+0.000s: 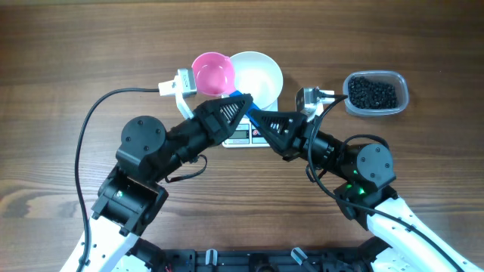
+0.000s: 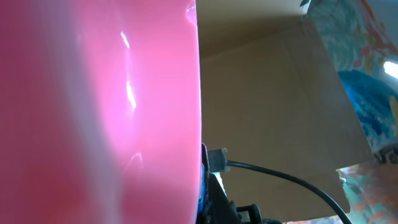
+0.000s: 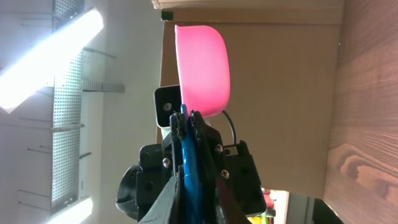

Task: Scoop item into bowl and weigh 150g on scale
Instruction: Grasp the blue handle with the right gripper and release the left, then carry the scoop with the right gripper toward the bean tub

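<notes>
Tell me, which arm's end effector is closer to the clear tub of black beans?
Right. The right end effector is over the scale, on the side facing the clear tub. The left end effector sits beyond it, farther from the tub, beside the pink scoop.

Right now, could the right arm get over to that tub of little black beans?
Probably yes: the tub lies on its side of the table with nothing between. But the right gripper is shut on the pink scoop, which the left gripper also holds.
</notes>
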Motion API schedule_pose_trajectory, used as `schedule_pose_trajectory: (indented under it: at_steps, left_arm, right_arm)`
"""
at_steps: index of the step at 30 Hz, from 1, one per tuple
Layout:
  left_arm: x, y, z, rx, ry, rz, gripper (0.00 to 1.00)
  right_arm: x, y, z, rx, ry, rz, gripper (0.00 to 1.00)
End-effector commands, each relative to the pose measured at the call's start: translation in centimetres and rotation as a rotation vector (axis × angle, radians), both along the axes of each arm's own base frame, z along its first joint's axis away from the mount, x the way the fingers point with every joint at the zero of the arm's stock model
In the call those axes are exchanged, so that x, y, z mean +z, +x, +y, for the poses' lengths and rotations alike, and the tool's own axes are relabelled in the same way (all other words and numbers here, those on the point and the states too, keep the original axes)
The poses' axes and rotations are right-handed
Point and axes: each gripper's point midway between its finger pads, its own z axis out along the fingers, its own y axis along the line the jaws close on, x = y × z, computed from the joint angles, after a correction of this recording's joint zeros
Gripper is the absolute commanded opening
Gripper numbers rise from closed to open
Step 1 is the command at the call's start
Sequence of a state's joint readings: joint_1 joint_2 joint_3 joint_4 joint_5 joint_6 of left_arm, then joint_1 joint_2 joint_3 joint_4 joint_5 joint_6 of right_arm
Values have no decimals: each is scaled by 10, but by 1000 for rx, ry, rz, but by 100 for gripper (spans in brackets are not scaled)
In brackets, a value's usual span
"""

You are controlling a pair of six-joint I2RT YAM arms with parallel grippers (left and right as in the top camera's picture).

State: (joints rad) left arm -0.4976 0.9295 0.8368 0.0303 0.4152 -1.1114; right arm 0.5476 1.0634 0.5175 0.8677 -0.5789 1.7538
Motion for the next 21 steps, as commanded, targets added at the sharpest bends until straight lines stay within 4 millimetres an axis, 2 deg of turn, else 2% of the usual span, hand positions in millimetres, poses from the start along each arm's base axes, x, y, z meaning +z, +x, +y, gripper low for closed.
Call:
schedule_pose_trajectory:
  at_steps: [1,4,5,6,7,10,13,21]
  left_arm:
    - [-2,-1,-2,-6,6,4,20]
    - [-2,-2,-3,-14,6,5,31]
    - [-2,-2,-3,-14,6,5,42]
    - [-2,-2,-3,-14,6,5,62]
    - [-2,-2,-3,-14,6,4,79]
    - [-3,-3,-3,-17,8,9,100]
    - [-10,-4,-3,-21,22,35,100]
    - [-26,-14,-8,-86,72,72,100]
  right_arm:
    - [11,1,0,-12,19,-21,6]
    - [11,2,-1,-17,19,-19,4]
    - [11,2,-1,-19,18,-20,4]
    - [11,3,-1,-28,15,-28,4]
    - [10,4,-1,-34,10,-36,4]
    - [6,8,-2,-55,-6,-31,4]
    - [7,17,-7,-133,-26,-84,4]
    - [-6,41,-23,-281,-120,-131,4]
